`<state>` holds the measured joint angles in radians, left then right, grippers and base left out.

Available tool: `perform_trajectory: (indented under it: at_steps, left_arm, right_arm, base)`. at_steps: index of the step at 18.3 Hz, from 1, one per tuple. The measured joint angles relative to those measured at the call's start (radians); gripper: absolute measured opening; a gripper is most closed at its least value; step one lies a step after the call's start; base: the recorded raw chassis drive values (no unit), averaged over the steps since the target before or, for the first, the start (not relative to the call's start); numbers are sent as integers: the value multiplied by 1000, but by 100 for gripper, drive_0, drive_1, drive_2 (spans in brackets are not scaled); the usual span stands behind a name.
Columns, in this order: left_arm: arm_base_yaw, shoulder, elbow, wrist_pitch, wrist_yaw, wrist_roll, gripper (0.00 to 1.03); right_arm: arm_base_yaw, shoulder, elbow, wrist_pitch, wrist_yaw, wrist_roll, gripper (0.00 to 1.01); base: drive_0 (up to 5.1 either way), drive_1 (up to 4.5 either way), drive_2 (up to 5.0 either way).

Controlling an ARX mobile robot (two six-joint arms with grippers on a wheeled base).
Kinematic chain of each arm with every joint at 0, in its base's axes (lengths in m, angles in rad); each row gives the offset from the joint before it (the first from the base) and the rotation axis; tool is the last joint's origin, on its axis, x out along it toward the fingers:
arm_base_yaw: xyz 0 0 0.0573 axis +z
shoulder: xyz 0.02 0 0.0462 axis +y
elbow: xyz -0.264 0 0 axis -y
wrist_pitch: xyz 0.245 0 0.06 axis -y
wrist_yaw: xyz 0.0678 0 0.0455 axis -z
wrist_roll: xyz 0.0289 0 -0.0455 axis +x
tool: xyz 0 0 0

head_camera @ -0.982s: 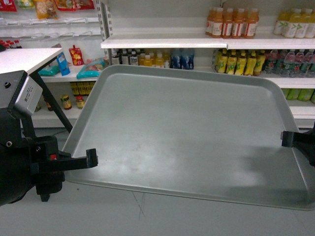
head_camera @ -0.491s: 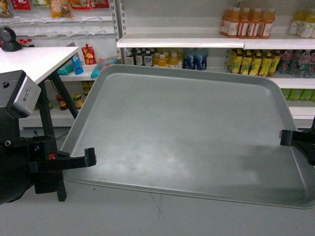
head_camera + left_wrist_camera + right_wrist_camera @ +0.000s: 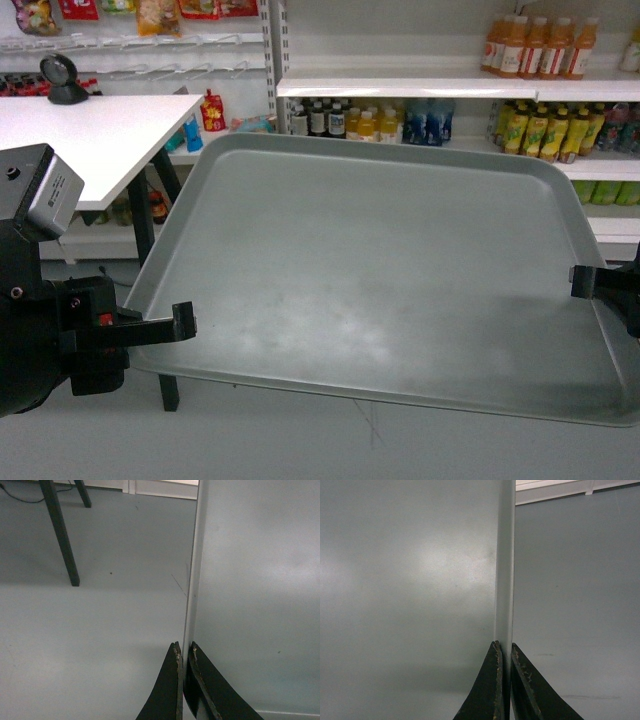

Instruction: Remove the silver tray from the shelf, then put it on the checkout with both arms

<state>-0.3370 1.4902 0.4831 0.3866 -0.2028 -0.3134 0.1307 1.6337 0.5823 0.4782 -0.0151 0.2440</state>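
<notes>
1. Background slides right across the head view since a second ago: the checkout (image 3: 100,140) with its black scanner (image 3: 62,80) comes into frame at left, while the silver tray (image 3: 380,270) and both claws keep their places.
2. Silver tray is off the shelf (image 3: 440,88), held in the air over the grey floor (image 3: 90,620), roughly level, its near edge towards the robot.
3. Left gripper (image 3: 185,322) is closed tight on the tray's left rim; the wrist view shows its fingers (image 3: 172,685) pinching the rim edge.
4. Right gripper (image 3: 580,282) is likewise clamped on the right rim (image 3: 505,580).
5. Opposite-edge grips look meant to stop the wide tray from tipping.
6. Checkout is at left, well apart from the tray; judged step: carrying it there.
</notes>
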Motion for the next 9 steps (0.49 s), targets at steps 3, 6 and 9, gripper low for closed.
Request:
perform_trajectory:
  at_steps: [3,6,9]
  left_arm:
    - [0,0,0,2,0,0,3]
    - [0,0,0,0,-1,0,3]
    - [0,0,0,0,0,0,3]
  right_arm:
    - [0,0,0,-2,0,0,3]
    - [0,0,0,-1,0,0,3]
    - [0,0,0,-3,0,0,3]
  base:
    - [-496,250,250]
    - [-503,242,242]
    - [-492,253,253]
